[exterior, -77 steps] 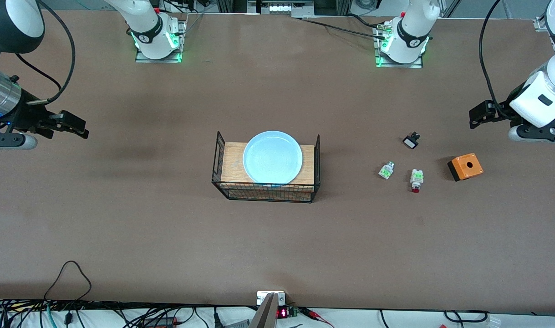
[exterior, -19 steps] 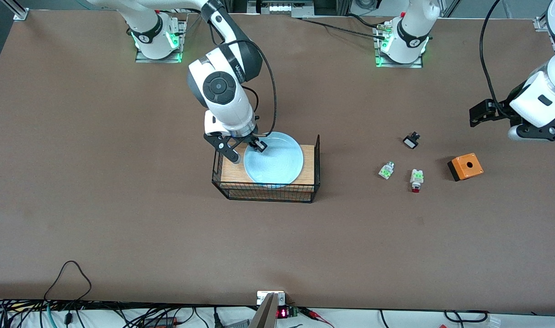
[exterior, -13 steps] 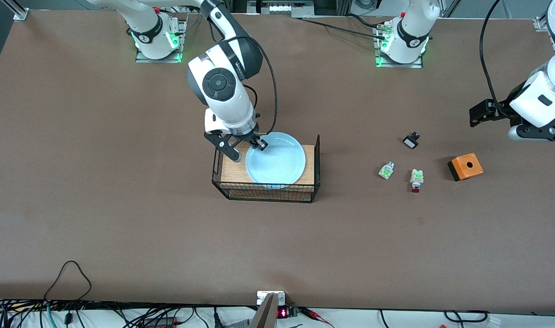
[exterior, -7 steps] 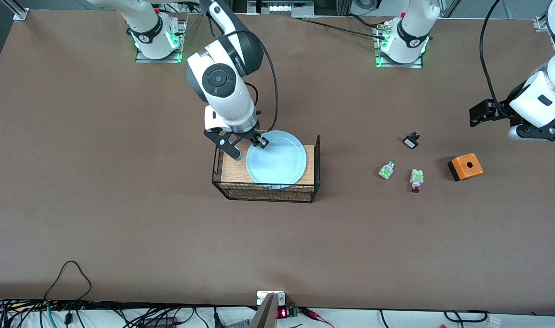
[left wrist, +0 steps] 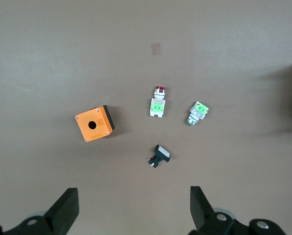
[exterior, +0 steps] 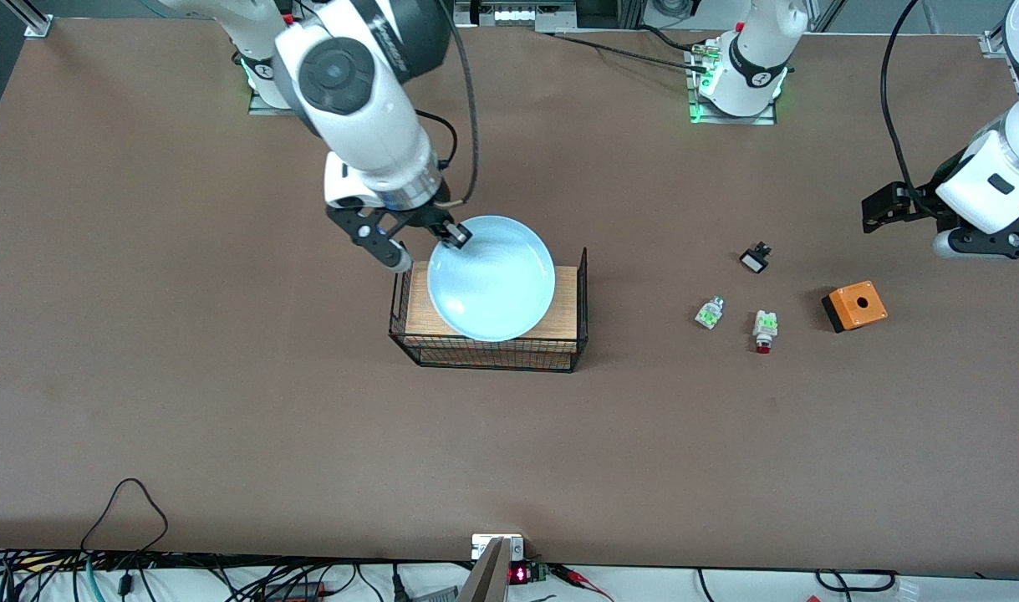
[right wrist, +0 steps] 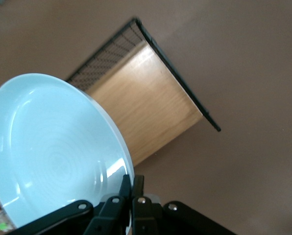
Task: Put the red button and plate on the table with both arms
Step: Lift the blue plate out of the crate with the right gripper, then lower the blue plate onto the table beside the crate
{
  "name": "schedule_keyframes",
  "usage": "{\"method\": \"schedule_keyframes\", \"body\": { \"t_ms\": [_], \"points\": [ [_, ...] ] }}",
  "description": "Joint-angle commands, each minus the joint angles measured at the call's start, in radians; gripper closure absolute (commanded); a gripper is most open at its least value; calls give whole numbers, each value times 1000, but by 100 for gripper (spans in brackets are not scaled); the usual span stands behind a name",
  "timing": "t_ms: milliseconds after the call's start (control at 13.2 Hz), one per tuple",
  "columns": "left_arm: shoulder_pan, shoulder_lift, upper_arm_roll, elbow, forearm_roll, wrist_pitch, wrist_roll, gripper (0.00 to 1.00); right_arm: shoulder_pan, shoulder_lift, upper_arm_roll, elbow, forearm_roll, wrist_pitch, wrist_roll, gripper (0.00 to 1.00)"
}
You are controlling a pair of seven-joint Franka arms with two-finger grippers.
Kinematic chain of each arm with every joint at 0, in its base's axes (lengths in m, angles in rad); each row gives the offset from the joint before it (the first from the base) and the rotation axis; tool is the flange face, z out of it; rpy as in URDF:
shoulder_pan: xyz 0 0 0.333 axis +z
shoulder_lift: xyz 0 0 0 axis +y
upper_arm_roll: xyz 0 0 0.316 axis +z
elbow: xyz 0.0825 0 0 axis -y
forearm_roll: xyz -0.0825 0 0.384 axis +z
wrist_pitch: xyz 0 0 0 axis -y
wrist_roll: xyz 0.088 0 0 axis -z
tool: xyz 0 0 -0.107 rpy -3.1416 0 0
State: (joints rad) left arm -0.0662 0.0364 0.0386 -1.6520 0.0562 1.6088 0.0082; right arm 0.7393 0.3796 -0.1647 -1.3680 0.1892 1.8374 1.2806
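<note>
Right gripper [exterior: 454, 237], jaws pinching the plate [exterior: 492, 280] rim at ten o'clock, apparently clear above the rack [exterior: 490, 344]; left gripper [left wrist: 131, 215] waits wide-jawed over the desk [exterior: 225, 401].

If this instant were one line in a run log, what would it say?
right gripper: shut on round pale-blue plate, lifted above black wire rack | left gripper: open, waiting over small parts

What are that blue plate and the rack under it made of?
The plate looks like glazed ceramic or glossy plastic: smooth, with bright highlights and faint rings. The rack looks like thin black metal wire mesh, and its top like pale wood with visible grain.
</note>
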Motion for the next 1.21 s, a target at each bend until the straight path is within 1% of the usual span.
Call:
{"method": "schedule_keyframes", "body": {
  "t_ms": [0,151,227,378,529,680,755,831,982,1058,1133],
  "points": [
    [2,13,3,34,-24,-23,1,0,-59,1,4,36,12,-24,-42,100],
    [0,16,3,34,-24,-23,1,0,-125,-4,4,58,18,-62,-159,100],
    [0,16,3,34,-25,-23,-1,0,-155,-28,-1,57,44,-78,-240,100],
    [0,14,3,34,-26,-23,-2,0,-211,-56,-31,38,65,-128,-396,100],
    [0,14,3,34,-26,-23,-2,0,-320,-80,-32,20,58,-213,-595,100],
    [3,14,3,38,-26,-23,-2,0,-423,-114,-32,-43,46,-244,-764,100],
    [5,14,3,41,-26,-24,-4,0,-472,-128,-32,-80,23,-244,-846,100],
    [5,14,3,41,-26,-24,-4,0,-521,-136,-32,-118,-5,-244,-954,100],
    [5,14,3,41,-26,-23,-2,0,-607,-133,-32,-189,-20,-234,-1139,100],
    [5,14,3,41,-26,-23,-2,0,-629,-133,-32,-241,-45,-216,-1188,100],
    [5,14,3,41,-26,-23,-2,0,-633,-131,-32,-299,-75,-164,-1219,100]
  ]
}}
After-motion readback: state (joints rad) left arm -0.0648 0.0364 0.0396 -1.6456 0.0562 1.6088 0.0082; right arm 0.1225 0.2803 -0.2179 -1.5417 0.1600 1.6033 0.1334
